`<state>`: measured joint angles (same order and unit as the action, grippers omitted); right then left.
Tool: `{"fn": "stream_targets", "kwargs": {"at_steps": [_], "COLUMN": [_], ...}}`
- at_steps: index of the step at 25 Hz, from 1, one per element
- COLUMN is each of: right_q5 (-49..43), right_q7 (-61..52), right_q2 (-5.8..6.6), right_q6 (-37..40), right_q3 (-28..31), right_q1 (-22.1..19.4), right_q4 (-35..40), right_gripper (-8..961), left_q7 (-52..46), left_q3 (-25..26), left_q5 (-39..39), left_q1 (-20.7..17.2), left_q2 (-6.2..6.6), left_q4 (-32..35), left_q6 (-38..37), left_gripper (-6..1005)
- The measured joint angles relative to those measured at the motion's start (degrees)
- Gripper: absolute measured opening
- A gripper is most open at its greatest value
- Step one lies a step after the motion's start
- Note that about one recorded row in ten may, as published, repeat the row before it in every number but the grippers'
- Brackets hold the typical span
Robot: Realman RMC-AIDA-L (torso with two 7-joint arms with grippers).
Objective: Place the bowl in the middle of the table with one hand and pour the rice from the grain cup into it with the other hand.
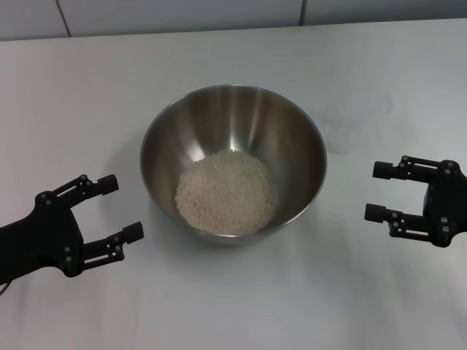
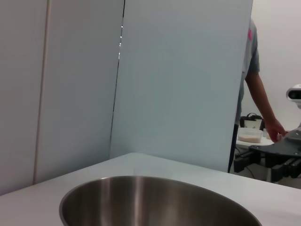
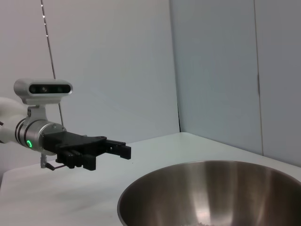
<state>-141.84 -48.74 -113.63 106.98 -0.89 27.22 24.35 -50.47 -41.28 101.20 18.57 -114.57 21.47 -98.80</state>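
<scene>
The steel bowl [image 1: 168, 149] stands in the middle of the white table [image 1: 73, 95], with a pale heap of rice [image 1: 227, 192] in its bottom. A clear grain cup [image 1: 341, 133] shows only faintly, upright and empty, on the table just right of the bowl. My left gripper [image 1: 125, 207] is open and empty, left of the bowl and apart from it. My right gripper [image 1: 374, 191] is open and empty, right of the bowl, nearer me than the cup. The bowl's rim shows at the bottom of the left wrist view [image 2: 155, 197] and the right wrist view [image 3: 211, 188].
Pale wall panels [image 1: 182, 13] run along the table's far edge. In the left wrist view a person [image 2: 254, 80] stands beyond the table beside a small tub [image 2: 250, 135]. The right gripper [image 2: 275, 162] shows there too, and the left gripper [image 3: 117, 149] in the right wrist view.
</scene>
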Motion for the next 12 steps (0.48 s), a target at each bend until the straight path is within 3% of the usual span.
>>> {"fn": "stream_targets", "kwargs": {"at_steps": [12], "right_q5": [0.14], "right_q7": [0.13], "right_q2": [-0.07], "right_q6": [-0.2], "right_q3": [0.02], "right_q1": [0.03], "right_q4": [0.0], "right_gripper": [689], "left_q7": [-0.06], "left_q3": [-0.01], "left_q5": [0.05], "left_q1": [-0.37], "left_q2": [-0.21], "left_q4": [0.33], "left_q6": [0.02], "left_gripper": [861]}}
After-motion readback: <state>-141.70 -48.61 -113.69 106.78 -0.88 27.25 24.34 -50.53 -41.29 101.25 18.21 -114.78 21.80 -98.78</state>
